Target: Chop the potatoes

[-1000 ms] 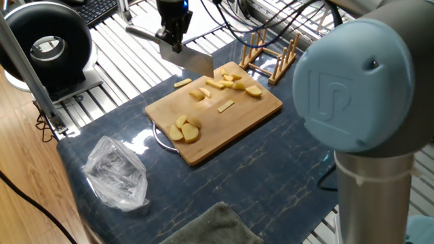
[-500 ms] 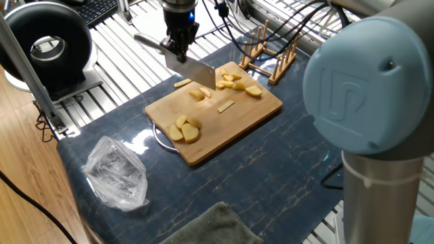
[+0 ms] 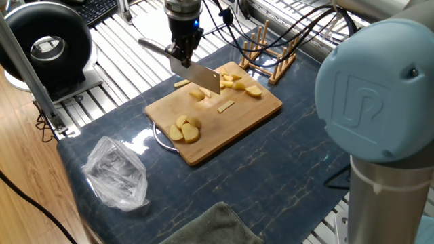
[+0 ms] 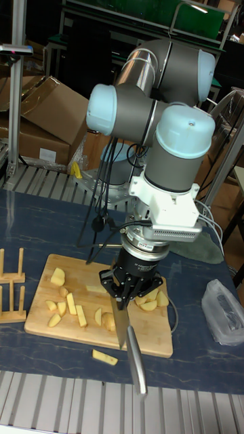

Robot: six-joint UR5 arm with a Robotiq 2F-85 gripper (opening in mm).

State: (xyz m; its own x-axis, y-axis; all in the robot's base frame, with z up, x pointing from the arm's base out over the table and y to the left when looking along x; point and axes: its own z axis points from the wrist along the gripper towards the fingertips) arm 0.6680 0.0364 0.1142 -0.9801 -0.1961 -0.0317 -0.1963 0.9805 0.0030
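Landmark: the board [image 3: 224, 118] lies on the tabletop [image 3: 285, 183].
On the board: potatoes [image 3: 184, 129] at its near end; more pieces [image 3: 237, 83] at its far end.
Off the board: one piece [image 3: 181, 83] on the tabletop just beside the board's far-left edge.
Above the board: knife [image 3: 202, 78], over the far pieces.
Behind the board: rack [image 3: 268, 54].
Left-front of the board: bag [image 3: 115, 173].
Before the board: cloth [image 3: 210, 227].

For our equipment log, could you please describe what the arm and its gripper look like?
The arm has dark grey tubular links with pale blue round joint caps, one embossed with a UR logo. Black cables trail along it. A white boxy wrist block sits above the black two-finger gripper.
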